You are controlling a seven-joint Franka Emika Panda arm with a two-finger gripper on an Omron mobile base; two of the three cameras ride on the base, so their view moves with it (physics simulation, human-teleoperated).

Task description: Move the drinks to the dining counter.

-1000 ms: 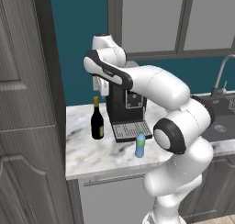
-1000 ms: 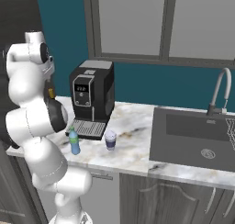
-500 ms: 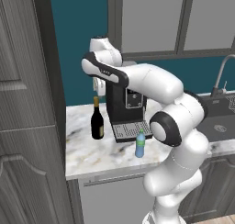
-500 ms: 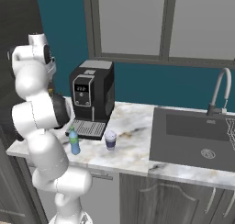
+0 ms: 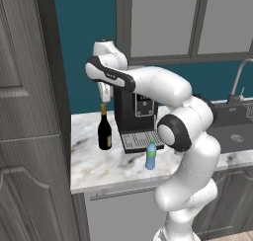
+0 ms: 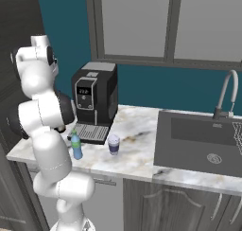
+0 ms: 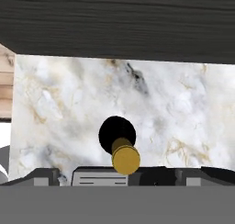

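Note:
The tall dark wine bottle with a gold neck stands on the marble worktop, left of the coffee machine. My gripper hangs open straight above its neck, a small gap away, with nothing in it. From the hand camera I look down on the wine bottle's gold cap. The small blue-green bottle stands in front of the machine's drip tray. To its right is the white-and-purple lidded cup. The dining counter is out of view.
A black coffee machine stands against the teal wall right beside the wine bottle. A dark tall cabinet flanks the worktop on the left. To the right are a sink and a faucet.
The arm's elbow and forearm have swung left and more upright. The hand has come over the wine bottle's neck, jaws still open. The drinks have not moved.

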